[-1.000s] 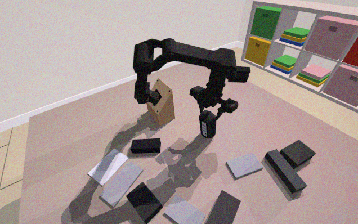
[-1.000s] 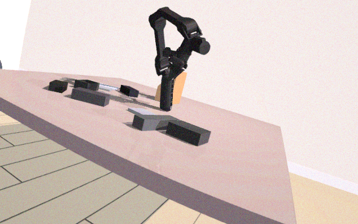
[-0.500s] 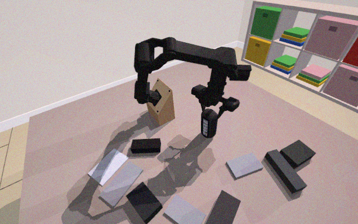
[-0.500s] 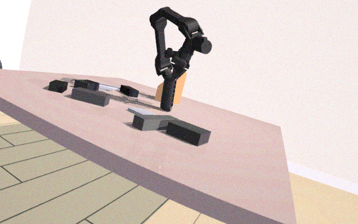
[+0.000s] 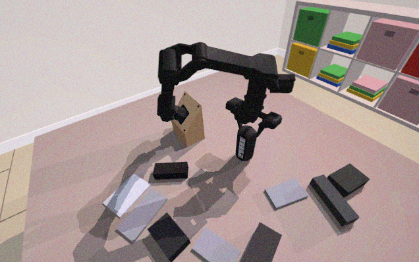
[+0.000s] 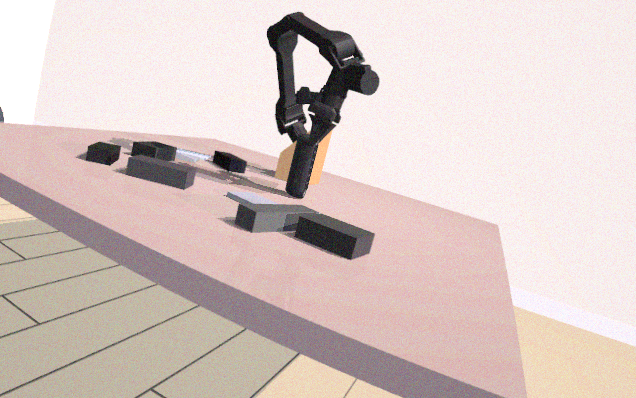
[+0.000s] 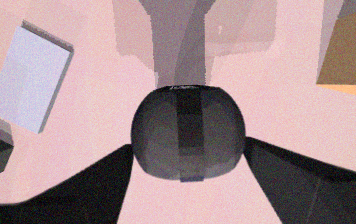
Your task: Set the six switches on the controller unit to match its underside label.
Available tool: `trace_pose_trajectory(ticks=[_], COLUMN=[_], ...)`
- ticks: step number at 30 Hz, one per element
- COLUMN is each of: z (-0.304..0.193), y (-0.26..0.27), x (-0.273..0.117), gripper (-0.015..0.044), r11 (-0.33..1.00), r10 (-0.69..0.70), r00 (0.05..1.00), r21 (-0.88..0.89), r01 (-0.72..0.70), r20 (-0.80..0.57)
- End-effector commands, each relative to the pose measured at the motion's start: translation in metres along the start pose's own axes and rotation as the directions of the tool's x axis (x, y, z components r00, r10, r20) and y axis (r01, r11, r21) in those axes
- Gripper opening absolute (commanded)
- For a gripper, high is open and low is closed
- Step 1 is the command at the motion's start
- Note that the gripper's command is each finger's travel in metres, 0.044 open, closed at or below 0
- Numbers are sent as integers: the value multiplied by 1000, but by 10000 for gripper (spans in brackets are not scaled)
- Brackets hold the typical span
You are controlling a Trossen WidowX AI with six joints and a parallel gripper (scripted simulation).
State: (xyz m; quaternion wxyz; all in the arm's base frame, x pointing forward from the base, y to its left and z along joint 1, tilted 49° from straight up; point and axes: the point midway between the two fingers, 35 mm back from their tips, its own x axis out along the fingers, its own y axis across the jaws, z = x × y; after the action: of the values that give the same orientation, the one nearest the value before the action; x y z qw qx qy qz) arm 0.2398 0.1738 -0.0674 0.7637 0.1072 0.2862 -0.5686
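Observation:
The dark grey controller unit (image 5: 251, 145) (image 6: 301, 172) (image 7: 165, 135) stands on one end, nearly upright, its lower end at or just above the bench. My gripper (image 5: 248, 131) (image 6: 306, 141) (image 7: 188, 146) points down and is shut on its upper end, one finger on each side. The white label (image 5: 241, 148) on its underside faces the top view, with a column of small marks too blurred to read as filled or empty. The wrist view shows the rounded upper end with a dark band across it. The switches cannot be made out in any view.
A wooden wedge-shaped block (image 5: 194, 131) (image 6: 323, 162) stands behind the unit beside the arm. A black block (image 5: 170, 171) lies front left, a pale plate (image 5: 286, 193) (image 7: 35, 77) front right, beside a long dark bar (image 5: 333, 201). Several other plates and blocks lie toward the top camera.

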Motion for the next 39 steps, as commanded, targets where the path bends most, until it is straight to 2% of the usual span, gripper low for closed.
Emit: trace_pose_trajectory(ticks=[1,39], z=[-6,-34], y=[0,0], x=[2,4], gripper=[337,337], r11=[1000,1000], r10=[-10,-9], r00=[1000,994], r21=[0,1], r01=[10,9], r20=[-19,-108])
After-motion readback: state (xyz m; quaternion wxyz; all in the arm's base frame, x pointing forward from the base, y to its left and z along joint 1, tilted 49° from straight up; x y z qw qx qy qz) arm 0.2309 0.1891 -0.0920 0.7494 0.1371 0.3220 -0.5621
